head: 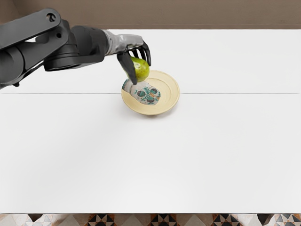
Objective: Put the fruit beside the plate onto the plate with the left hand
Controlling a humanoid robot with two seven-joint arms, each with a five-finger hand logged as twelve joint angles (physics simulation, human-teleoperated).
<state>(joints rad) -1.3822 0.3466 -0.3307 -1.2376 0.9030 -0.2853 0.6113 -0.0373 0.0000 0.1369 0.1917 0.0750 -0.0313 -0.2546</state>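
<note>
A green fruit (141, 69) hangs in my left hand (135, 59), whose dark fingers curl around it from above and from the left. It is over the far left rim of the yellow plate (170, 89), which has a patterned centre and sits on the white table. Whether the fruit touches the plate I cannot tell. The left arm comes in from the upper left edge. The right arm does not show.
The white table (150, 155) spreads wide around the plate, with a thin seam line across it at the plate's height. Its front edge runs along the bottom, above a patterned floor.
</note>
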